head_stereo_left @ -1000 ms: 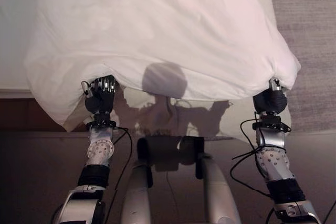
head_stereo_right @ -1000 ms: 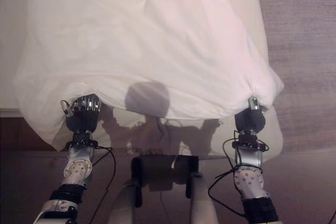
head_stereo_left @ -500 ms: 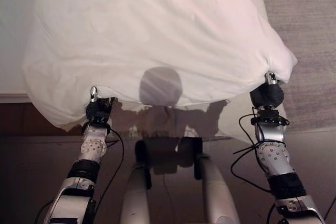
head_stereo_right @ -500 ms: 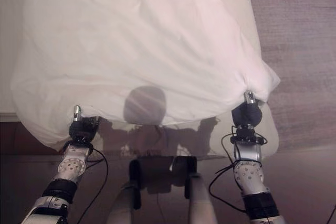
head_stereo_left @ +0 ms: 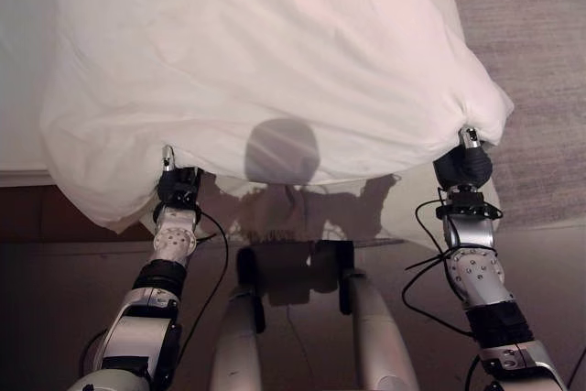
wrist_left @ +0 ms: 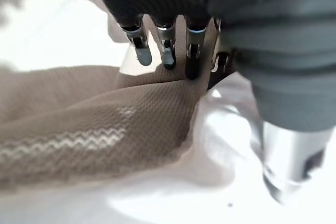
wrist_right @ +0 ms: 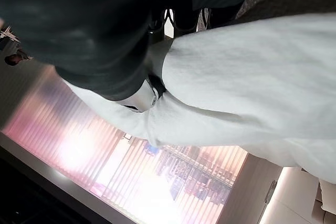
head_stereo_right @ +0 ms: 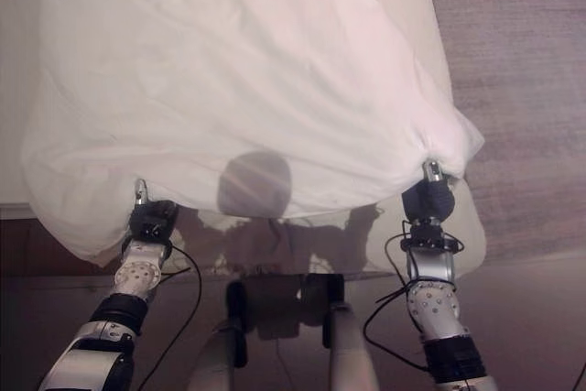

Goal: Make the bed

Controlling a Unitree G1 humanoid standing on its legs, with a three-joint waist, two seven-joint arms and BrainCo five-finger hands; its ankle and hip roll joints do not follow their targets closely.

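A white duvet point(head_stereo_left: 275, 52) hangs bunched and billowing over the foot of the bed point(head_stereo_right: 18, 52). Its near edge is held up at one point. My left hand point(head_stereo_left: 179, 188) is at the near left edge, thumb and fingers point(wrist_left: 165, 51) still open. At the near right corner my right hand point(head_stereo_left: 467, 164) is shut on a gathered bunch of duvet point(wrist_right: 247, 77). The loose left corner droops below the mattress edge point(head_stereo_left: 101, 212).
The pale mattress point(head_stereo_left: 23, 61) lies bare at the left. Grey carpet point(head_stereo_left: 540, 43) runs along the bed's right side. Dark floor point(head_stereo_left: 55, 272) lies at the foot. A beige woven cloth point(wrist_left: 94, 129) lies under the left hand's fingers.
My left hand has dropped slightly and slipped under the duvet's edge, which now covers its fingers. The right hand has barely moved. The view has shifted a little.
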